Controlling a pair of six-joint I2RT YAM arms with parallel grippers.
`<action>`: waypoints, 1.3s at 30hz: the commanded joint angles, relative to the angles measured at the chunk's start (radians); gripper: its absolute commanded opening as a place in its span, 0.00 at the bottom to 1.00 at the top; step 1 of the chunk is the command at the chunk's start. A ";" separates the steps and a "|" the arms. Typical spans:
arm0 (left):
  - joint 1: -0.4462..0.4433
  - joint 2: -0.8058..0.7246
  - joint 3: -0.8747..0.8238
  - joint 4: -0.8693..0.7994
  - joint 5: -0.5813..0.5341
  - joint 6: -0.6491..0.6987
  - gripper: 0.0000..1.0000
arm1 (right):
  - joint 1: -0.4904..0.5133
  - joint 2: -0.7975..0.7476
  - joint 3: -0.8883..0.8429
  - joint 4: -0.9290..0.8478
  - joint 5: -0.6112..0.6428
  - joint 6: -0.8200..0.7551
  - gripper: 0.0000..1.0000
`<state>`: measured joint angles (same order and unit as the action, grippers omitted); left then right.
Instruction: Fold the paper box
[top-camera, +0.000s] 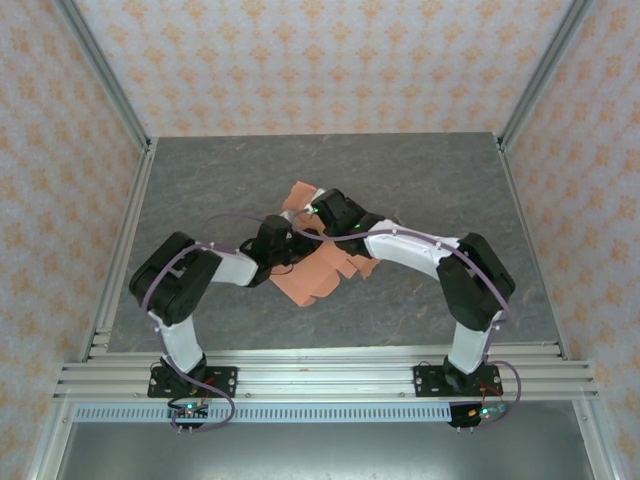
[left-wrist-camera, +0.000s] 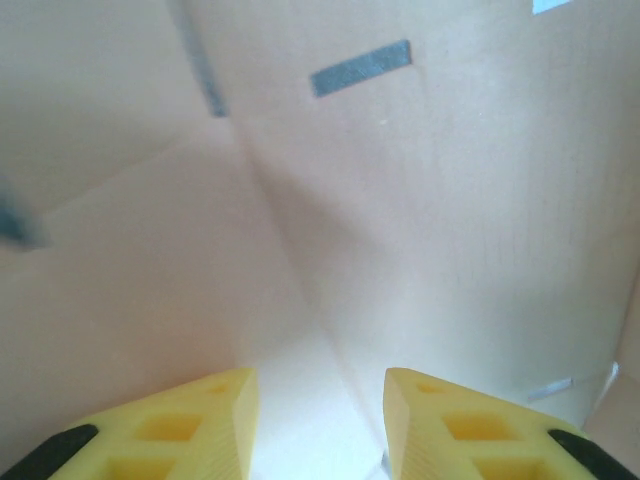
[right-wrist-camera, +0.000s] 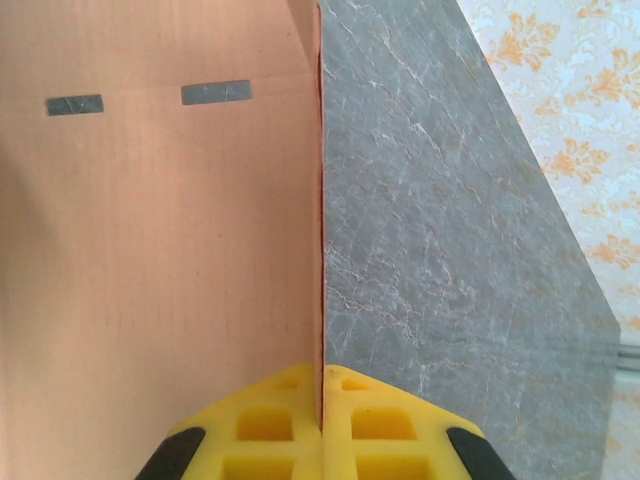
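Orange-patterned wallpaper lines the walls around a grey, marble-look table, with silver metal rails running across the bottom of the overhead frame where both arms are bolted. Near the centre of that frame the paper box lies as a salmon-orange cut sheet, not yet a closed box. Its tabs and notches point toward the lower right, and another flap sticks out at the upper left behind the right arm's wrist. Both arms bend inward and meet over the sheet. The left gripper sits at the bottom of its own camera's frame, its two yellow fingers standing apart with a clear gap and nothing clamped between them. Pale card creased into panels lies right in front of them, with a dark slot at the upper right. The right gripper is at the bottom centre of its own frame. Its yellow fingers are pressed together on a thin edge of the card, which rises straight up the middle of the picture. A card panel with two dark slots covers the left half, and bare table shows on the right.
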<state>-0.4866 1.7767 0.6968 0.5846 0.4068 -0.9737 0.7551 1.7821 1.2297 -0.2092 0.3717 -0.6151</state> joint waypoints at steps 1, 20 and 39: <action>0.058 -0.102 -0.061 -0.200 -0.054 0.091 0.39 | -0.043 -0.090 -0.033 0.089 -0.077 -0.099 0.00; 0.214 -0.366 0.079 -0.601 -0.002 0.488 0.48 | -0.145 -0.151 -0.044 0.039 -0.398 -0.286 0.00; 0.115 -0.152 0.219 -0.494 -0.075 0.855 0.55 | -0.258 -0.120 0.133 -0.249 -0.668 -0.187 0.00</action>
<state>-0.3729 1.6066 0.8581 0.0868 0.3794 -0.1963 0.4984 1.6600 1.3243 -0.4141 -0.2615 -0.8219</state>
